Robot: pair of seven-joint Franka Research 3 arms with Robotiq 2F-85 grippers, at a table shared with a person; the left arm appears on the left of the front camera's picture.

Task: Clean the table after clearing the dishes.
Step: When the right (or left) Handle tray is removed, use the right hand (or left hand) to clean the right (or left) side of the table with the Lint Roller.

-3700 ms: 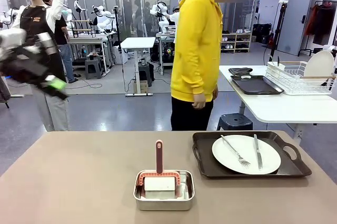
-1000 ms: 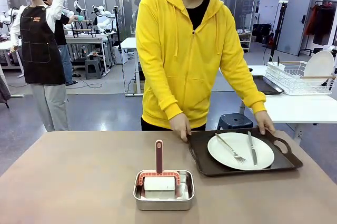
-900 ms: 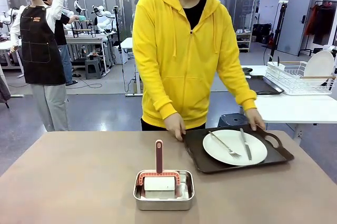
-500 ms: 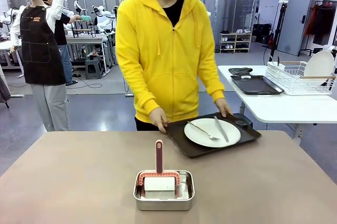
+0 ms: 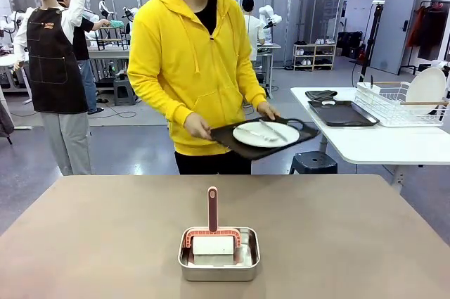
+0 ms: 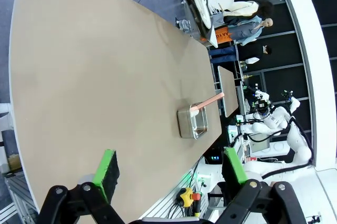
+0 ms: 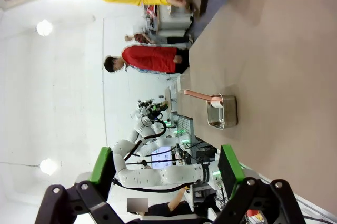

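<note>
**One tray of dishes held off the tabletop**

Front view: one steel pan [image 5: 218, 276] with one red-handled brush [image 5: 212, 209] stands on the tabletop [image 5: 351, 243]. Beyond the pan, a person [image 5: 193, 60] holds one dark tray [image 5: 223, 137] in two hands, bearing one plate [image 5: 256, 135], one fork [image 5: 246, 132] and one knife [image 5: 271, 129].

Left wrist view: left gripper [image 6: 169, 161] released, empty, well apart from the pan.

Right wrist view: right gripper [image 7: 166, 163] likewise spread, empty.

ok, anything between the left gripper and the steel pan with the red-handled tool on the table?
Nothing visible. From the open left gripper, only bare taupe table top runs to the small rectangular steel pan. The dark tray with the white plate is off the table, in the person's hands.
</note>
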